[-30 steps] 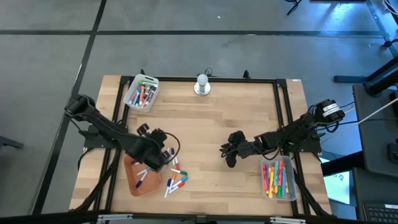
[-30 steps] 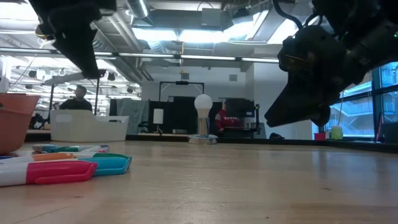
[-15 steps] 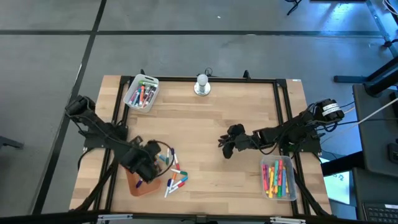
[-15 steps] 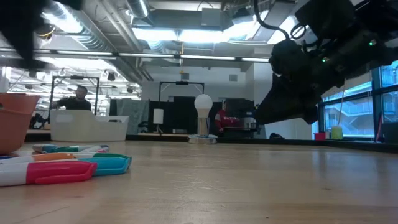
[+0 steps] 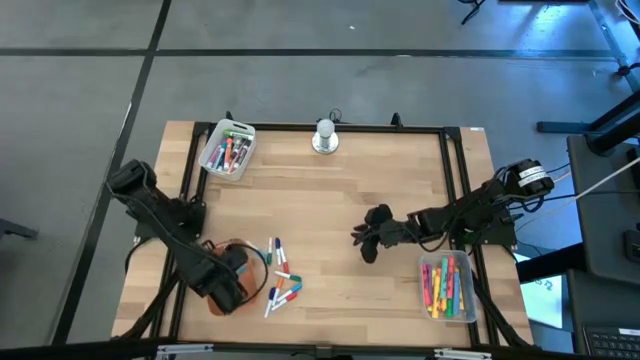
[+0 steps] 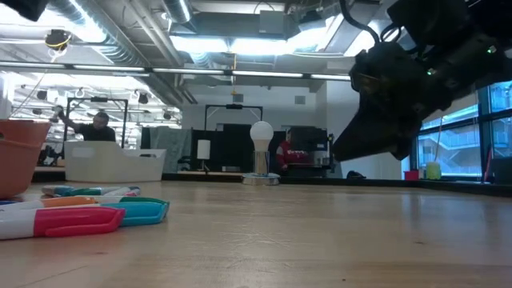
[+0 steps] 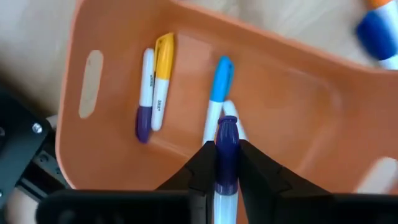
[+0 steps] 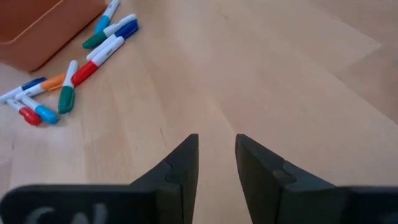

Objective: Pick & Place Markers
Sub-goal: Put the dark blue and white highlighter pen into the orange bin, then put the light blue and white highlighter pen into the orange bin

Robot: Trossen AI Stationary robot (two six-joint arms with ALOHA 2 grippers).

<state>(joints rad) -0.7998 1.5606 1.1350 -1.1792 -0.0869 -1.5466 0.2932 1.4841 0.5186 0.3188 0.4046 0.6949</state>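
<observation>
- Left gripper (image 7: 226,163) is over the orange tray (image 5: 222,298) at the table's front-left; its fingers are clamped on a blue-capped marker (image 7: 226,155), cap pointing into the tray.
- Already lying in the tray, per the left wrist view: a purple-capped marker (image 7: 145,93), a yellow marker (image 7: 162,79) touching it, and a light-blue-capped marker (image 7: 217,93) just ahead of the held one.
- To do this step well, you should keep the held marker inside the tray walls and let go low over the bare floor, not on top of the light-blue one, so it does not bounce out over the rim.
- Open the fingers fully before lifting away; a half-open release could drag the marker back out.
- Loose markers (image 5: 281,283) wait on the wood just beside the tray; more fill the clear tray (image 5: 227,150) at the back left and the right tray (image 5: 447,286).
- Right gripper (image 8: 216,163) hovers over bare wood near the table's middle, fingers slightly apart, holding nothing; leave it parked.
- Versus one second ago: the left gripper was above the bare wood just behind the tray; it has swung toward the front edge and now sits over the tray. The right gripper has barely shifted.
</observation>
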